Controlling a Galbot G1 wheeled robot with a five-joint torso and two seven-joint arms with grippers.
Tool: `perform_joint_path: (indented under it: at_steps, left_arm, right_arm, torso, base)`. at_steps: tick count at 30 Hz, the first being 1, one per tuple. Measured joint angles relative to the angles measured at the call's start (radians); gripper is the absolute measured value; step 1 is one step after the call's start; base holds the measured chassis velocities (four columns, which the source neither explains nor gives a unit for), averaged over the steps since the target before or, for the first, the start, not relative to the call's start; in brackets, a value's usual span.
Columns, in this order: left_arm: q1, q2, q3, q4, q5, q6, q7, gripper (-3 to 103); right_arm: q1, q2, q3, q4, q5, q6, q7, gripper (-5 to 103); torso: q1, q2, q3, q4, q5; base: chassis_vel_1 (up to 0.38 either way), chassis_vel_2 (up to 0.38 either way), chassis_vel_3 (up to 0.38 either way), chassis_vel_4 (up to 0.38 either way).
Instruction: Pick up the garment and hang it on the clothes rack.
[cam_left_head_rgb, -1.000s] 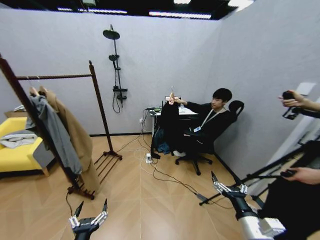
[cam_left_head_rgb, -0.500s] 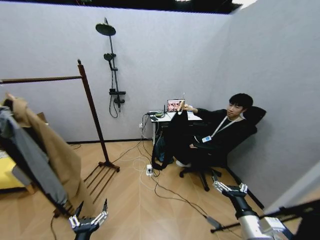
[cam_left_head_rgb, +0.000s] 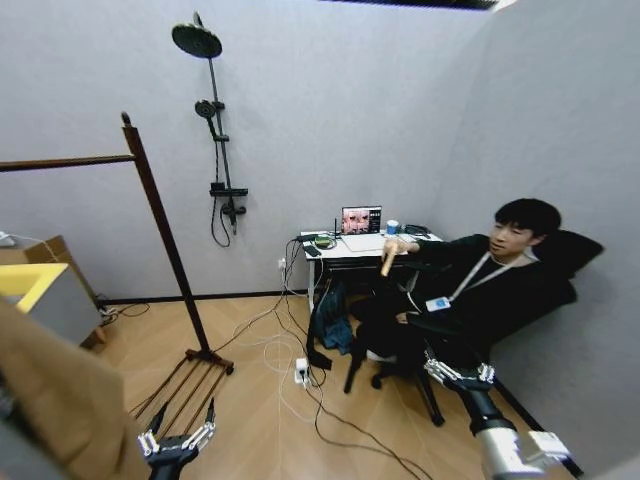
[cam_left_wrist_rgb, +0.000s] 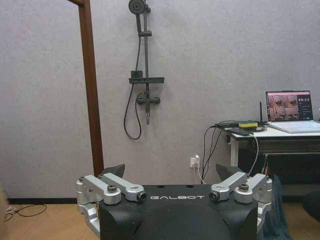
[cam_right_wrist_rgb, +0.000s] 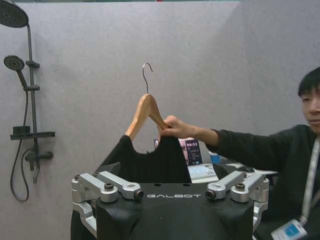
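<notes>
The garment (cam_right_wrist_rgb: 150, 161) is a black top on a light wooden hanger (cam_right_wrist_rgb: 145, 111), held up by a seated person's hand (cam_right_wrist_rgb: 172, 127) straight ahead of my right gripper (cam_right_wrist_rgb: 167, 172), well beyond its open, empty fingers. In the head view the hanger (cam_left_head_rgb: 386, 262) shows by the desk, and my right gripper (cam_left_head_rgb: 458, 373) is low at the right. The clothes rack (cam_left_head_rgb: 160, 235) stands at the left with its dark post, top rail and slatted base; its post (cam_left_wrist_rgb: 91, 85) also shows in the left wrist view. My left gripper (cam_left_head_rgb: 178, 437) hangs open and empty low near the rack's base.
A tan coat (cam_left_head_rgb: 55, 405) hangs close at the bottom left. A black shower stand (cam_left_head_rgb: 212, 140) is on the back wall. A desk (cam_left_head_rgb: 345, 252) with a laptop, cables and a power strip (cam_left_head_rgb: 300, 370) on the floor lie ahead. A yellow seat (cam_left_head_rgb: 25, 282) is far left.
The whole head view has shifted: the camera has come closer to the desk and the person, the rack sliding left. Both grippers keep their place and stay open.
</notes>
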Motion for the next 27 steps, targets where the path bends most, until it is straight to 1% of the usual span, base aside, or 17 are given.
perform_joint_path:
  at_steps: [1, 2, 3, 4, 6, 9, 10, 12, 14, 16, 17, 19, 21, 22, 23, 24, 27]
  left_arm:
    - [0.000, 0.000, 0.000, 0.000, 0.000, 0.000, 0.000, 100]
    - [0.000, 0.000, 0.000, 0.000, 0.000, 0.000, 0.000, 100]
    - [0.000, 0.000, 0.000, 0.000, 0.000, 0.000, 0.000, 100]
    - [0.000, 0.000, 0.000, 0.000, 0.000, 0.000, 0.000, 100]
    - [0.000, 0.000, 0.000, 0.000, 0.000, 0.000, 0.000, 100]
    - [0.000, 0.000, 0.000, 0.000, 0.000, 0.000, 0.000, 100]
    - [0.000, 0.000, 0.000, 0.000, 0.000, 0.000, 0.000, 100]
    - [0.000, 0.000, 0.000, 0.000, 0.000, 0.000, 0.000, 100]
    - [0.000, 0.000, 0.000, 0.000, 0.000, 0.000, 0.000, 100]
    - [0.000, 0.000, 0.000, 0.000, 0.000, 0.000, 0.000, 100]
    - [0.000, 0.000, 0.000, 0.000, 0.000, 0.000, 0.000, 100]
    - [0.000, 0.000, 0.000, 0.000, 0.000, 0.000, 0.000, 100]
    - [0.000, 0.000, 0.000, 0.000, 0.000, 0.000, 0.000, 100]
    - [0.000, 0.000, 0.000, 0.000, 0.000, 0.000, 0.000, 100]
    - [0.000, 0.000, 0.000, 0.000, 0.000, 0.000, 0.000, 100]
    - [0.000, 0.000, 0.000, 0.000, 0.000, 0.000, 0.000, 100]
    - [0.000, 0.000, 0.000, 0.000, 0.000, 0.000, 0.000, 100]
  right_arm:
    - [0.000, 0.000, 0.000, 0.000, 0.000, 0.000, 0.000, 100]
    - [0.010, -0.001, -0.002, -0.008, -0.011, 0.039, -0.022, 100]
    - [0.010, -0.001, -0.002, -0.008, -0.011, 0.039, -0.022, 100]
    - [0.018, -0.001, -0.003, -0.009, -0.018, 0.055, -0.027, 100]
    - [0.024, -0.002, -0.003, -0.005, -0.014, 0.047, -0.022, 100]
    - [0.087, -0.026, 0.014, 0.007, 0.009, -0.024, 0.004, 100]
    - [0.087, -0.026, 0.014, 0.007, 0.009, -0.024, 0.004, 100]
    - [0.166, -0.062, 0.026, 0.000, 0.054, -0.086, 0.008, 100]
    - [0.192, -0.074, 0.027, -0.007, 0.067, -0.099, 0.008, 100]
    - [0.246, -0.101, 0.023, -0.024, 0.079, -0.122, 0.009, 100]
    - [0.246, -0.101, 0.023, -0.024, 0.079, -0.122, 0.009, 100]
    - [0.292, -0.123, 0.004, -0.038, 0.083, -0.153, 0.028, 100]
    - [0.303, -0.127, -0.003, -0.043, 0.083, -0.161, 0.035, 100]
    - [0.317, -0.128, -0.011, -0.052, 0.083, -0.172, 0.046, 103]
    - [0.338, -0.127, -0.019, -0.068, 0.083, -0.182, 0.054, 100]
    - [0.338, -0.127, -0.019, -0.068, 0.083, -0.182, 0.054, 100]
    - [0.359, -0.127, -0.026, -0.088, 0.082, -0.192, 0.063, 84]
  torso:
    - [0.000, 0.000, 0.000, 0.0000, 0.0000]
    - [0.000, 0.000, 0.000, 0.0002, 0.0002]
    - [0.000, 0.000, 0.000, 0.0002, 0.0002]
    - [0.000, 0.000, 0.000, 0.0004, 0.0001]
    - [0.001, 0.000, 0.000, 0.0001, 0.0000]
    - [0.001, -0.001, 0.000, 0.0000, 0.0000]
    - [0.001, -0.001, 0.000, 0.0000, 0.0000]
    - [0.001, -0.001, 0.000, 0.0007, 0.0001]
    - [0.001, -0.001, 0.000, 0.0006, 0.0001]
    - [0.000, 0.000, 0.000, 0.0004, 0.0002]
    - [0.000, 0.000, 0.000, 0.0004, 0.0002]
    - [-0.001, 0.000, 0.000, 0.0002, 0.0001]
    - [-0.001, 0.000, 0.000, 0.0001, -0.0001]
    - [-0.001, 0.000, 0.000, 0.0001, 0.0002]
    - [-0.001, 0.001, 0.000, 0.0000, 0.0002]
    - [-0.001, 0.001, 0.000, 0.0000, 0.0002]
    - [0.000, 0.000, 0.000, 0.0003, 0.0001]
  base:
    - [-0.336, 0.381, 0.351, -0.371]
    - [-0.349, 0.349, 0.382, -0.380]
    - [-0.349, 0.349, 0.382, -0.380]
    - [-0.349, 0.330, 0.333, -0.318]
    - [-0.287, 0.330, 0.309, -0.323]
    - [-0.237, 0.243, 0.264, -0.232]
    - [-0.172, 0.200, 0.241, -0.152]
    - [-0.130, 0.097, 0.027, -0.081]
    - [-0.051, 0.058, 0.004, -0.036]
    - [-0.026, -0.014, 0.002, -0.018]
    - [0.000, 0.000, 0.000, 0.000]
    - [0.066, -0.072, -0.046, 0.058]
    - [0.070, -0.086, -0.075, 0.068]
    - [0.049, -0.043, -0.075, 0.068]
    - [0.038, -0.019, -0.051, 0.033]
    - [0.038, -0.019, -0.051, 0.033]
    - [0.000, 0.000, 0.000, 0.000]
